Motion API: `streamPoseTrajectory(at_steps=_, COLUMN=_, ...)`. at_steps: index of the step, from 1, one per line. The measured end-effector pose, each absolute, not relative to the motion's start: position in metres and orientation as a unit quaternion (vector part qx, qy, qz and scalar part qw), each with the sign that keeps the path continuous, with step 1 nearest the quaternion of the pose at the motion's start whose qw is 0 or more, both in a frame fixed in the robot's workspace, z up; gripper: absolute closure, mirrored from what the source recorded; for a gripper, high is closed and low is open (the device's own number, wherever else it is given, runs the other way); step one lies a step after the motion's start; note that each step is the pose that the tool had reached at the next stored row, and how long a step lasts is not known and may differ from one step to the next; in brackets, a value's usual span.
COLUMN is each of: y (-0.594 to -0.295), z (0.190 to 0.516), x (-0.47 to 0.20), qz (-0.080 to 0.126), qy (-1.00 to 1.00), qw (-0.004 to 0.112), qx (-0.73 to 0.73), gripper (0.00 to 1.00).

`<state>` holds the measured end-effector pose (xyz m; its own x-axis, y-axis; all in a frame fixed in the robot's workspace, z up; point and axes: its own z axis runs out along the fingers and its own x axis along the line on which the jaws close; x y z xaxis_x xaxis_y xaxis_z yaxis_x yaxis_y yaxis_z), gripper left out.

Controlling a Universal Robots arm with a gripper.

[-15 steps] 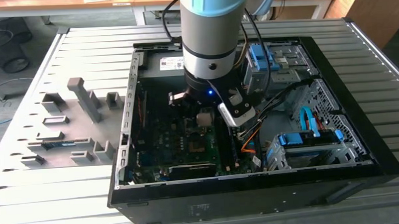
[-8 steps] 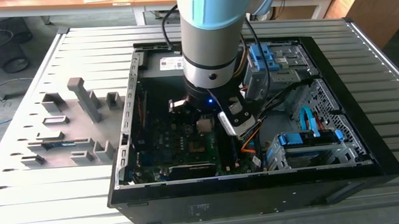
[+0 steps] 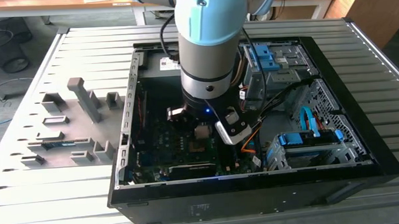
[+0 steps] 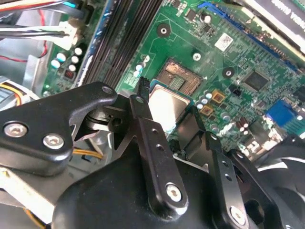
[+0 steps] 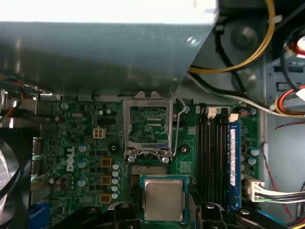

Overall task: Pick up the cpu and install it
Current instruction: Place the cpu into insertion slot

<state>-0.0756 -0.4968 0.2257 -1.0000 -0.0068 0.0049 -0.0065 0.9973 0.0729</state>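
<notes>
The cpu (image 5: 163,200) wore a dull, brushed silver metal lid. The gripper (image 4: 168,98) had matt black jaws with bright steel screws. The motherboard (image 5: 86,143) was glossy green. At nine o'clock of the matt black case (image 3: 256,202), the desk (image 3: 84,46) was ribbed, satin grey metal.

The cpu (image 5: 164,200) has a shiny silver-grey top with a thin green rim. The circuit board (image 5: 81,138) is green, the memory slots (image 5: 209,157) are black with one blue slot (image 5: 232,157), and the end effector (image 4: 169,102) is matt black. The arm (image 3: 206,27) is light blue and grey, the computer case (image 3: 256,202) black, and the worktop (image 3: 84,51) pale grey with ribbed stripes.
</notes>
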Motion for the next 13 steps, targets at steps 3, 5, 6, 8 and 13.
streamPoseTrajectory(at_steps=3, y=-0.498, z=0.221, x=-0.078, qz=-0.035, qy=-0.999, qw=0.003, qx=0.003, gripper=0.53)
streamPoseTrajectory(at_steps=5, y=-0.498, z=0.217, x=-0.078, qz=-0.035, qy=-0.999, qw=0.003, qx=0.004, gripper=0.53)
streamPoseTrajectory(at_steps=6, y=-0.498, z=0.215, x=-0.078, qz=-0.035, qy=-0.999, qw=0.003, qx=0.004, gripper=0.53)
streamPoseTrajectory(at_steps=8, y=-0.498, z=0.212, x=-0.078, qz=-0.035, qy=-0.999, qw=0.003, qx=0.004, gripper=0.53)
streamPoseTrajectory(at_steps=13, y=-0.499, z=0.203, x=-0.079, qz=-0.035, qy=-0.999, qw=0.003, qx=0.003, gripper=0.53)
